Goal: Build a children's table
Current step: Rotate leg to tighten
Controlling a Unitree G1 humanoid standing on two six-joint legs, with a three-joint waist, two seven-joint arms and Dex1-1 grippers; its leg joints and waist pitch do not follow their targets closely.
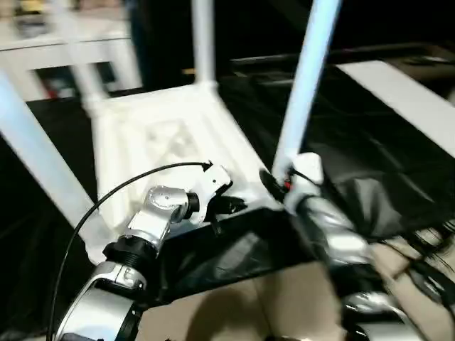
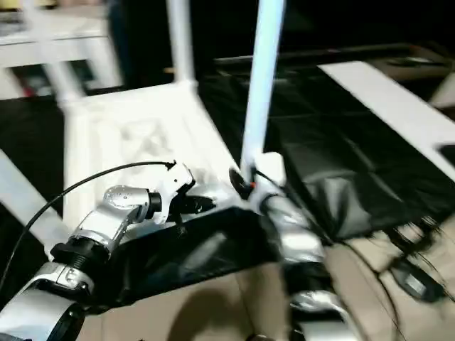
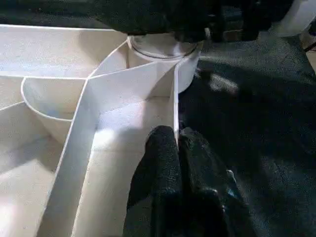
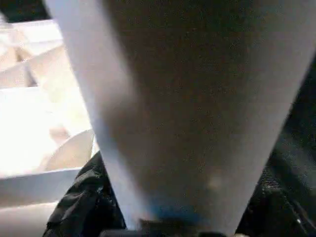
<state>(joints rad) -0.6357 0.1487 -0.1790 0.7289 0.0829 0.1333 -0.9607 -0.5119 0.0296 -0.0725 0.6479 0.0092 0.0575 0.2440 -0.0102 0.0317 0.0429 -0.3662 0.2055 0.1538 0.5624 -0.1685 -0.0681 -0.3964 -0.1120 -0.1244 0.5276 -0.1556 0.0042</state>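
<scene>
Nearest, the left hand (image 1: pixel 229 206) is pinched shut on the thin outer wall of the upturned children's table (image 1: pixel 170 135), at its near edge; the left wrist view shows its fingers (image 3: pixel 163 168) either side of that wall, just beside a round corner socket (image 3: pixel 160 47). To the right, the right hand (image 1: pixel 279 181) is closed around the foot of the near-right leg (image 1: pixel 306 78), which stands upright in that corner. Farther off, another leg (image 1: pixel 203 39) rises from the far corner, above the dark cloth (image 1: pixel 370 142).

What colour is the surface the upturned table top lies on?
Black cloth, seen best in the right eye view, under the white table top.
</scene>
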